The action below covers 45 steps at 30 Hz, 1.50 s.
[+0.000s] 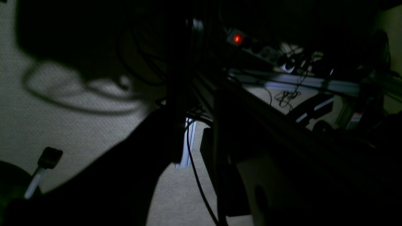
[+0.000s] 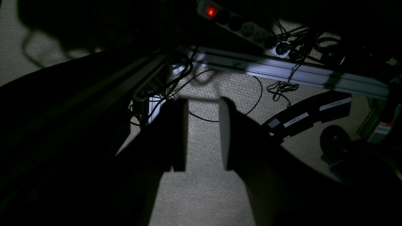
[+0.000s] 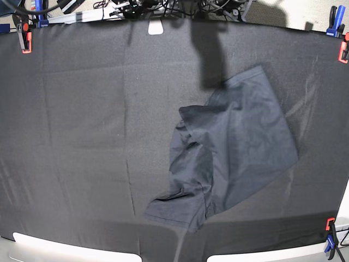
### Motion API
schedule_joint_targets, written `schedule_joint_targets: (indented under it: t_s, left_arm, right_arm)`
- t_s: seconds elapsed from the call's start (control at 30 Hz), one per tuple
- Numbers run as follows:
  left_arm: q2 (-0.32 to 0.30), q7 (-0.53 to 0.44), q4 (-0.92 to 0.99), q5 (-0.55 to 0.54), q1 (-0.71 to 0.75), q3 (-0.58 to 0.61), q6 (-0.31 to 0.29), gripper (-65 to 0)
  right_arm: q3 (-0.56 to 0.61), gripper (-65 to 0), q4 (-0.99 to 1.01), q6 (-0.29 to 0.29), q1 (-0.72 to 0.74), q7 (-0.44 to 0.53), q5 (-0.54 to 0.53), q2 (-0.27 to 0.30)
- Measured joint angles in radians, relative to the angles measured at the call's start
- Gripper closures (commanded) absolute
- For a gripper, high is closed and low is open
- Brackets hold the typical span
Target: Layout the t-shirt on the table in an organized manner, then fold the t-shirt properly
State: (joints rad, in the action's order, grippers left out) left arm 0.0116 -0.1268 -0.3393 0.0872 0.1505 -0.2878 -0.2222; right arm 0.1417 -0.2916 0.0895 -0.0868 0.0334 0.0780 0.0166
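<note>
T-shirt [image 3: 234, 147]: we find it crumpled right of centre on the tabletop [image 3: 82, 136], one part folded over itself.
Step in hand: layout not begun; we would take two well-separated edges and draw the cloth flat before any fold.
Right gripper [image 2: 202, 135]: jaws parted, holding nothing, hanging over carpeted floor.
Left gripper: jaws part open.

The left gripper [image 1: 191, 147] is only a black silhouette in the left wrist view — its jaws are part open. The t-shirt [image 3: 234, 150] lies bunched on the table [image 3: 82, 136], its collar folded under and out of sight — one sleeve shows, lower centre.
</note>
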Motion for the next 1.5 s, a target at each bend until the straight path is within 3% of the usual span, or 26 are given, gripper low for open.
schedule_joint_targets:
  t_s: [0.23, 0.4, 0.47, 0.57, 0.7, 0.9, 1.07, 1.3, 1.5]
  left_arm:
    - [0.000, 0.011, -0.149, 0.001, 0.122, 0.000, -0.007, -14.0]
    - [0.000, 0.105, -0.307, -0.002, 0.217, 0.000, -0.008, -14.0]
    - [0.000, 0.140, -0.375, -0.038, 0.262, 0.001, -0.009, -14.0]
    - [-0.009, 0.153, -0.483, -0.129, 0.348, 0.001, -0.015, -14.0]
    - [-0.047, 0.153, -0.636, -0.159, 0.451, 0.002, -0.011, -14.0]
    - [-0.148, 0.204, -0.862, -0.303, 0.578, 0.004, -0.013, -14.0]
    - [-0.239, 0.237, -1.038, -0.351, 0.688, 0.005, -0.011, -14.0]
    - [-0.330, 0.260, -1.303, -0.344, 0.747, 0.006, -0.013, -14.0]
    - [-0.380, 0.286, -1.522, -0.183, 0.730, 0.006, -0.018, -14.0]
  right_arm:
    - [0.000, -16.7, -0.121, 0.003, -0.120, -0.016, 0.000, 0.046]
    - [0.000, -16.7, -0.340, 0.006, -0.283, -0.100, -0.008, 0.095]
    - [0.000, -16.6, -0.443, 0.006, -0.357, -0.126, -0.072, 0.121]
    - [0.000, -16.6, -0.625, 0.004, -0.469, -0.151, -0.192, 0.176]
    - [0.001, -16.7, -0.892, 0.033, -0.637, -0.165, -0.291, 0.277]
    - [-0.001, -16.6, -1.298, 0.040, -0.869, -0.177, -0.370, 0.447]
    - [-0.002, -16.6, -1.599, 0.044, -1.008, -0.224, -0.368, 0.537]
    - [-0.006, -16.7, -1.896, 0.040, -0.999, -0.279, -0.364, 0.562]
    - [0.000, -16.7, -2.021, 0.050, -0.842, -0.313, -0.363, 0.529]
